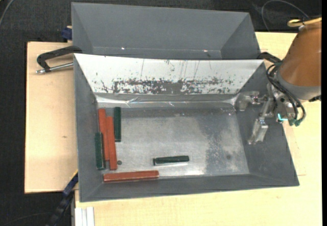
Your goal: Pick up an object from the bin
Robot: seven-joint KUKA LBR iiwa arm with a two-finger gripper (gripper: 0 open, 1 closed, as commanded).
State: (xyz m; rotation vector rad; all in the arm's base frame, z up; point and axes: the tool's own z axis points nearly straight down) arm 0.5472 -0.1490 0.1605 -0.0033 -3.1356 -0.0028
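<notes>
My gripper (258, 127) hangs at the right side of the bin, over the sloping right wall, with no loose thing beneath it. The nearest thing is a short dark green bar (171, 160) lying flat on the bin floor, well to the gripper's left and near the front. A long red-brown bar (131, 175) lies along the front edge of the floor, further left.
Against the left wall lie two upright red-brown bars (107, 138) side by side, flanked by a dark green bar (117, 124) and another dark green bar (98, 151). A small dark speck (119, 163) sits beside them. The arm with its orange cover enters from the right.
</notes>
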